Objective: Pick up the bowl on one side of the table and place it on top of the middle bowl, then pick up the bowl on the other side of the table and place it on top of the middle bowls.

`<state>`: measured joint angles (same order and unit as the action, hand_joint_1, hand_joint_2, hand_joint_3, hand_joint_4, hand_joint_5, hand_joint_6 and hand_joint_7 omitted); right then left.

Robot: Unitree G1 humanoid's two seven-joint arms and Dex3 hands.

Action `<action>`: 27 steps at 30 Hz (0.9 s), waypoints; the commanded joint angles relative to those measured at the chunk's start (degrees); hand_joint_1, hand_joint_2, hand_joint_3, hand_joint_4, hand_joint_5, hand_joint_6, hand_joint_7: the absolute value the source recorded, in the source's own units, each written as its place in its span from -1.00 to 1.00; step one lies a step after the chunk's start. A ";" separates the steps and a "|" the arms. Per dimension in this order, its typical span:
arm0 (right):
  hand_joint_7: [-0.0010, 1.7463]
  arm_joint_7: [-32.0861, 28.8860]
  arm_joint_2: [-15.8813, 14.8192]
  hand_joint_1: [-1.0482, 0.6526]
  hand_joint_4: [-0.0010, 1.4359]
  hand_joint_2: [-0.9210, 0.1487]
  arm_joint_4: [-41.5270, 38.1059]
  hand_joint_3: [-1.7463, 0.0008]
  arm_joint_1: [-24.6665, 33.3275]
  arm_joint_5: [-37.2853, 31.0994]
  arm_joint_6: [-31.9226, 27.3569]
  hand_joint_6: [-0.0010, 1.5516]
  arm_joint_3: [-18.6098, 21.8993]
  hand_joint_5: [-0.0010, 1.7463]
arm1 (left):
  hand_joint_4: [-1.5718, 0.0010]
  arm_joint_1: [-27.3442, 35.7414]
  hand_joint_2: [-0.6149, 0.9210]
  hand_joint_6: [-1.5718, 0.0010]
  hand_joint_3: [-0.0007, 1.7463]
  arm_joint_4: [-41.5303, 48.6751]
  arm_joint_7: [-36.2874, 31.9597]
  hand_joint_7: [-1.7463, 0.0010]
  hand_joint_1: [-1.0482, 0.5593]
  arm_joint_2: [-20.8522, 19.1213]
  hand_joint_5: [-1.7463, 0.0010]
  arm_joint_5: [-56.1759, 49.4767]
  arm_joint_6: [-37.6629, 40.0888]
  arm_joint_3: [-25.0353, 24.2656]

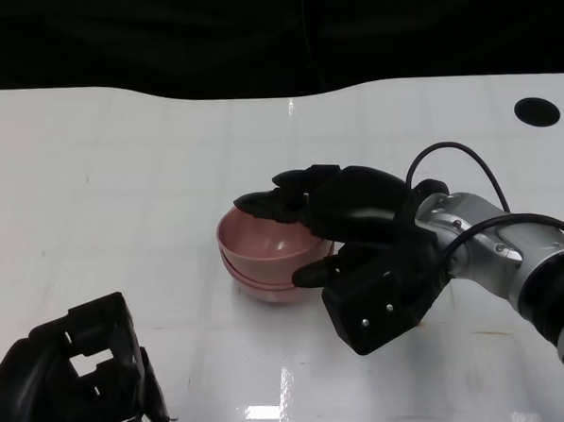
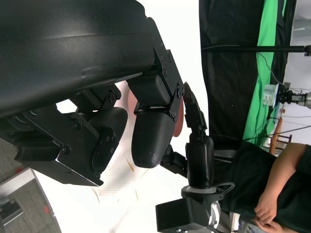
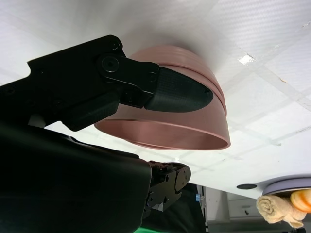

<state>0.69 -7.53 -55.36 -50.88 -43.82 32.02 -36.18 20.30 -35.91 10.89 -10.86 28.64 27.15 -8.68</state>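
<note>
At the lower left of the head view the left hand point(image 1: 78, 387) is held in the air near the front edge of the white bench point(image 1: 120, 182), holding nothing; whether its fingers are spread or curled I cannot tell from these pictures. A little farther, right of the centre of the frame, the right hand point(image 1: 359, 231) reaches in from the lower right and is open at the top bowl point(image 1: 270, 245), with its fingers point(image 1: 281, 200) over the far rim and the thumb at the near right side. This pink bowl already sits nested in the stack of pink bowls point(image 1: 267, 289) in the middle of the frame; the right wrist view shows at least two rims, one inside the other, but how many bowls are there I cannot tell. In my judgement the step in hand is the placing, nearly finished. To do it well, the hand should make sure the bowl sits level and centred, then keep its fingers open and lift straight up, so that no fingertip catches the rim and drags the stack. Far at the upper right of the frame there is a dark round hole point(image 1: 537, 112) in the bench, well apart from the work.
</note>
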 commanded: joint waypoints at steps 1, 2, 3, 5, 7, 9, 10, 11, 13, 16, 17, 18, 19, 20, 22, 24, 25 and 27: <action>-1.00 -0.30 -3.33 -1.00 -1.00 -1.00 2.78 0.03 1.09 1.41 1.13 -1.00 1.69 -1.00 | -0.54 -0.19 1.00 -0.22 0.55 0.22 0.25 -1.00 0.92 -0.61 -1.00 -0.39 -0.39 -0.45; -1.00 -0.25 -4.06 -1.00 -1.00 -1.00 3.41 0.05 1.38 1.73 1.44 -1.00 2.10 -1.00 | -0.54 -0.23 1.00 -0.22 0.54 0.24 0.29 -1.00 0.92 -0.70 -1.00 -0.26 -0.21 -0.54; -1.00 0.01 -4.82 -1.00 -1.00 -1.00 4.08 0.06 1.65 2.05 1.64 -1.00 2.48 -1.00 | -0.53 -0.29 1.00 -0.21 0.54 0.33 0.37 -1.00 0.92 -0.68 -1.00 0.00 -0.11 -0.65; -1.00 0.99 -6.82 -1.00 -1.00 -1.00 5.91 0.07 2.43 2.80 2.04 -1.00 3.46 -1.00 | -0.53 -0.37 1.00 -0.21 0.55 0.40 0.36 -1.00 0.93 -0.61 -1.00 0.29 0.07 -0.77; -1.00 1.85 -8.50 -1.00 -1.00 -1.00 7.77 0.11 3.63 4.15 2.54 -1.00 4.75 -1.00 | -0.53 -0.46 1.00 -0.20 0.56 0.50 0.31 -1.00 0.93 -0.58 -1.00 0.41 0.20 -0.85; -1.00 2.61 -9.96 -1.00 -1.00 -1.00 9.65 0.18 5.17 5.98 3.08 -1.00 6.31 -1.00 | -0.52 -0.52 1.00 -0.19 0.58 0.54 0.21 -1.00 0.93 -0.61 -1.00 0.40 0.35 -0.91; -1.00 3.02 -10.74 -1.00 -1.00 -1.00 10.60 0.21 6.06 7.02 3.40 -1.00 7.17 -1.00 | -0.51 -0.53 1.00 -0.18 0.57 0.49 0.10 -1.00 0.92 -0.63 -1.00 0.36 0.49 -0.92; -1.00 3.29 -11.65 -1.00 -1.00 -1.00 11.55 0.24 7.11 7.97 3.78 -1.00 8.01 -1.00 | -0.51 -0.54 1.00 -0.18 0.57 0.47 0.05 -1.00 0.92 -0.62 -1.00 0.35 0.50 -0.91; -1.00 3.84 -12.60 -1.00 -1.00 -1.00 12.87 0.27 8.33 8.95 4.00 -1.00 8.93 -1.00 | -0.50 -0.55 1.00 -0.17 0.57 0.47 0.05 -1.00 0.92 -0.59 -1.00 0.37 0.47 -0.91; -1.00 2.97 -15.12 -1.00 -1.00 -1.00 14.61 0.32 11.41 10.59 6.29 -1.00 11.06 -1.00 | -0.50 -0.61 1.00 -0.17 0.57 0.75 0.55 -1.00 0.92 -0.74 -1.00 0.19 -0.17 -0.89; -1.00 2.40 -15.91 -1.00 -1.00 -1.00 15.23 0.33 13.52 12.36 7.32 -1.00 12.65 -1.00 | -0.50 -0.76 1.00 -0.17 0.57 0.87 0.60 -1.00 0.93 -0.80 -1.00 0.30 -0.09 -1.00; -1.00 2.24 -16.27 -0.95 -1.00 -1.00 15.73 0.43 15.18 13.92 7.92 -1.00 13.96 -1.00 | -0.50 -0.86 1.00 -0.17 0.59 0.92 0.58 -1.00 0.93 -0.85 -1.00 0.38 0.06 -1.07; -1.00 1.80 -16.06 -0.89 -1.00 -1.00 16.15 0.52 17.45 16.66 9.02 -1.00 15.84 -1.00 | -0.50 -1.03 1.00 -0.17 0.59 1.01 0.44 -1.00 0.93 -0.90 -1.00 0.44 0.29 -1.17; -1.00 1.64 -15.81 -0.79 -1.00 -1.00 16.49 0.62 18.99 18.54 9.75 -0.99 17.17 -1.00 | -0.50 -1.14 1.00 -0.17 0.59 1.06 0.35 -1.00 0.93 -0.93 -1.00 0.47 0.44 -1.24; -0.96 -0.28 -12.90 -0.52 -0.82 -1.00 16.54 0.79 22.67 24.01 11.93 -0.85 20.68 -0.94 | -0.51 -1.28 1.00 -0.17 0.59 1.42 0.44 -1.00 0.94 -0.98 -1.00 0.24 0.12 -1.29; -0.91 -1.63 -10.92 -0.29 -0.54 -1.00 17.10 0.88 24.86 26.59 12.42 -0.65 22.80 -0.86 | -0.51 -1.31 1.00 -0.17 0.59 1.57 0.46 -1.00 0.95 -0.97 -1.00 0.19 -0.01 -1.32; -0.91 -1.72 -10.58 -0.26 -0.50 -1.00 17.35 0.89 25.24 26.87 12.36 -0.62 23.23 -0.86 | -0.51 -1.31 1.00 -0.17 0.59 1.58 0.45 -1.00 0.95 -0.96 -1.00 0.20 0.00 -1.33; -0.87 0.23 -6.05 -0.14 -0.12 -1.00 22.48 0.84 29.72 34.75 6.33 -0.38 25.83 -0.79 | -0.51 -1.28 1.00 -0.17 0.59 1.30 0.09 -1.00 0.95 -0.95 -1.00 0.19 0.34 -1.37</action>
<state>0.30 -16.03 -35.78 -23.24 -13.36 40.86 -12.19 18.94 -34.76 10.94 -11.16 29.15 27.40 -9.47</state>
